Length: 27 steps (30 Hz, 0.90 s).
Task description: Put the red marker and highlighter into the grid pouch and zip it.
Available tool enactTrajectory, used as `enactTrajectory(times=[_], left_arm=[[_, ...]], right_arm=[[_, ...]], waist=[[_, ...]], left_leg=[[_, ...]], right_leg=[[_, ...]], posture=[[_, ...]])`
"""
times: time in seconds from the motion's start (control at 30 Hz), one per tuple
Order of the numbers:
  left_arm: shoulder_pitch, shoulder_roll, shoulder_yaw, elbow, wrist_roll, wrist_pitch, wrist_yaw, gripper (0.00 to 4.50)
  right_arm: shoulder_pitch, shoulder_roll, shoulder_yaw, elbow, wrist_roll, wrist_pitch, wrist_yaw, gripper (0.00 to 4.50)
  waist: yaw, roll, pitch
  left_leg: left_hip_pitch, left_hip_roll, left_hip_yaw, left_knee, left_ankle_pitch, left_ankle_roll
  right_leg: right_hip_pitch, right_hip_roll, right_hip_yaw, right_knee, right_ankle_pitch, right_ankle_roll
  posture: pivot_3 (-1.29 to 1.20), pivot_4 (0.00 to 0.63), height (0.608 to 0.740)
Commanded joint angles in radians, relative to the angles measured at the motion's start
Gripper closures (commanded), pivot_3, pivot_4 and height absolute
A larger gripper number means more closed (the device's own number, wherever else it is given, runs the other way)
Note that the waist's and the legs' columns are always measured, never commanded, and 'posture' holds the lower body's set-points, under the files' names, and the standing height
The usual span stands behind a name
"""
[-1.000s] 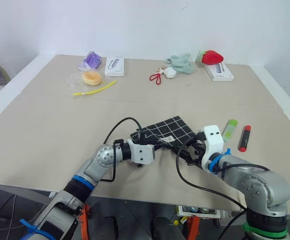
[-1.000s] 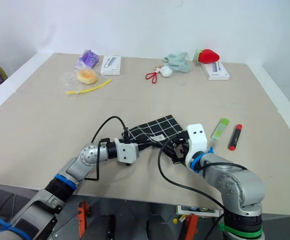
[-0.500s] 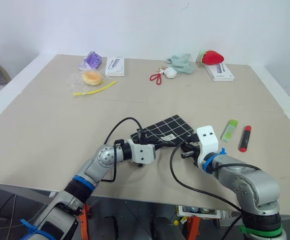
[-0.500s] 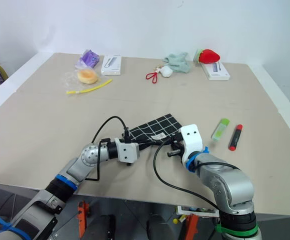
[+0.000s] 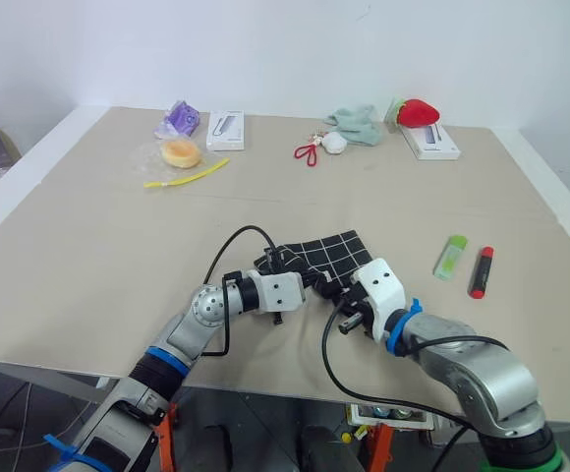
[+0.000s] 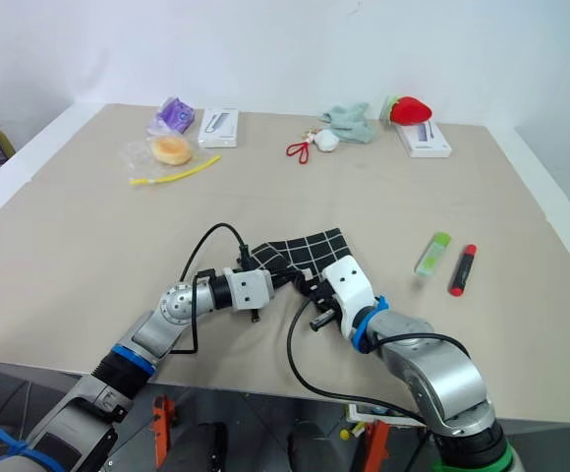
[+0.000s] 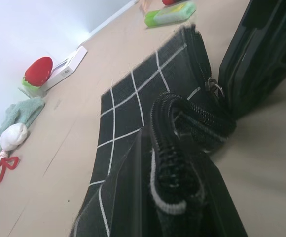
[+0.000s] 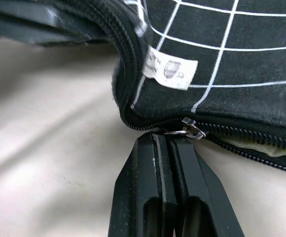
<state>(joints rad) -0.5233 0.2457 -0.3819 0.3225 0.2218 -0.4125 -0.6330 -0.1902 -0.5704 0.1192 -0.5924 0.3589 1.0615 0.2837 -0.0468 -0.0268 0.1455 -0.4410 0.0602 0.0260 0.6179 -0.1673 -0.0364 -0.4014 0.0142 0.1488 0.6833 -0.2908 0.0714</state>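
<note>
The left gripper (image 7: 175, 197) is clamped on the near-left end of the grid pouch (image 5: 324, 258), probably to anchor it. The right gripper (image 8: 166, 148), fingers pressed together, pinches the zipper pull (image 8: 191, 131) at the near edge, seemingly to open it. The highlighter (image 5: 450, 257) and red marker (image 5: 481, 271) lie side by side on the table (image 5: 98, 256), right of the pouch

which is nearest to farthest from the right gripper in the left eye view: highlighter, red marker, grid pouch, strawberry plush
1. Grid pouch, right at the right gripper, whose shut fingers meet its zipper edge.
2. Highlighter, off to the robot's right.
3. Red marker, just beyond the highlighter.
4. Strawberry plush, at the table's far edge.
</note>
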Motion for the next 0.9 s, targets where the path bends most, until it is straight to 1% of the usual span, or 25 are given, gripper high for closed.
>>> enactTrajectory(times=[0.03,0.23,0.37,0.5,0.6,0.73,0.9], left_arm=[[-0.007,-0.012,0.026,-0.042,-0.03,0.009,0.019,4.5],[-0.02,-0.011,0.052,-0.043,-0.047,0.026,0.038,4.5],[-0.033,-0.027,0.074,-0.045,-0.071,0.055,0.056,4.5],[-0.041,-0.036,0.074,-0.043,-0.075,0.067,0.057,4.5],[-0.041,-0.04,0.073,-0.044,-0.076,0.07,0.056,4.5],[-0.028,-0.042,0.071,-0.061,-0.08,0.074,0.051,4.5],[-0.019,-0.049,0.066,-0.078,-0.082,0.08,0.05,4.5]], right_arm=[[0.027,-0.059,-0.002,0.014,-0.053,-0.014,0.012,4.47],[0.057,-0.098,-0.041,-0.036,-0.036,-0.018,0.062,4.47],[0.063,-0.131,-0.019,-0.106,-0.017,-0.06,0.13,4.47],[0.023,-0.091,0.007,-0.167,0.025,-0.082,0.168,4.47],[-0.021,-0.043,0.016,-0.163,0.031,-0.069,0.152,4.47],[-0.05,0.009,-0.005,-0.141,0.039,-0.052,0.129,4.47],[-0.069,0.024,-0.015,-0.111,0.038,-0.021,0.119,4.47]], waist=[[0.001,0.0,0.0],[0.001,0.0,0.0],[0.0,-0.001,0.0],[-0.002,-0.001,0.001],[-0.003,-0.002,0.001],[-0.001,-0.002,0.002],[-0.001,-0.002,0.002]], left_leg=[[0.0,0.0,0.0,0.0,0.0,0.0],[0.0,-0.002,-0.001,0.0,0.0,0.0],[0.0,-0.002,-0.001,0.0,0.0,0.0],[0.0,-0.002,-0.002,0.0,0.0,0.0],[0.0,-0.002,-0.002,0.0,0.0,0.0],[-0.001,-0.002,-0.003,0.0,0.0,0.0],[-0.002,-0.002,-0.003,0.0,0.0,0.0]], right_leg=[[0.0,-0.001,-0.001,0.0,0.0,0.0],[0.001,-0.002,-0.001,0.0,-0.001,0.001],[0.001,-0.002,-0.001,-0.001,-0.001,0.002],[0.001,-0.002,-0.002,-0.001,-0.001,0.002],[0.001,-0.002,-0.002,-0.001,-0.001,0.001],[0.001,-0.002,-0.002,-0.001,-0.001,0.001],[0.0,-0.002,-0.003,-0.001,-0.001,0.002]], posture=[[0.0,0.15,0.728],[0.0,0.15,0.728],[0.0,0.15,0.728],[0.0,0.15,0.728],[0.0,0.15,0.728],[0.0,0.15,0.728],[0.0,0.15,0.728]])
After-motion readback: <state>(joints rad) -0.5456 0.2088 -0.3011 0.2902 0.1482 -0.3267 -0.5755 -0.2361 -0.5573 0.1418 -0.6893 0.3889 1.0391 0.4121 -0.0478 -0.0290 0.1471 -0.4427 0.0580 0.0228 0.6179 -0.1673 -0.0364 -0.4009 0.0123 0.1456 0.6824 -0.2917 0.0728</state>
